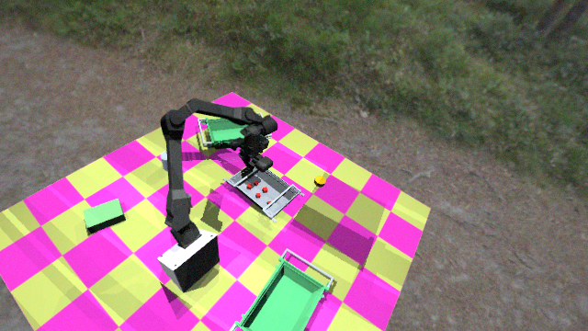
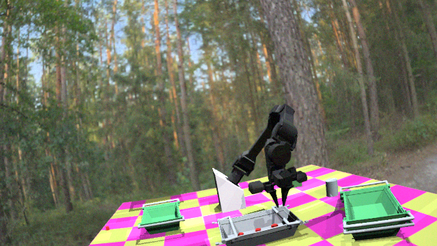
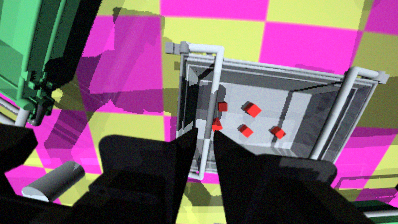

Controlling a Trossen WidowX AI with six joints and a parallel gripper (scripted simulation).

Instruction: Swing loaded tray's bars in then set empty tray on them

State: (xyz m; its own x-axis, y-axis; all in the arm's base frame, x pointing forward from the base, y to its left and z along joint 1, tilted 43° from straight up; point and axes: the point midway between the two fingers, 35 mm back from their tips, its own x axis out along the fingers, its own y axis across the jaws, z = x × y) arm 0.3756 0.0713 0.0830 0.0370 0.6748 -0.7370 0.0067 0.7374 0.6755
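Note:
The grey loaded tray (image 1: 271, 183) (image 2: 263, 238) (image 3: 305, 110) stands on the table with several red blocks (image 1: 265, 189) (image 2: 258, 229) (image 3: 253, 109) inside. Its far wire bar (image 2: 233, 226) (image 3: 336, 112) crosses above the opening, inboard of its end. The other bar (image 2: 282, 215) (image 3: 215, 90) is also inboard, over the tray. My gripper (image 2: 280, 206) (image 3: 205, 133) points down, its fingers slightly apart astride this bar, with narrow gaps beside it. Whether this bar rests fully down is unclear. Two empty green trays (image 1: 285, 299) (image 2: 162, 215) stand apart, one (image 1: 225, 131) (image 2: 372, 205) beyond the gripper.
A grey cylinder (image 2: 331, 187) (image 3: 55, 181) stands near one green tray. A yellow disc (image 1: 320, 180) lies beyond the grey tray. A green block (image 1: 104, 212) lies beside the arm's base (image 1: 197, 262). The green trays' wire bars stick out past their ends.

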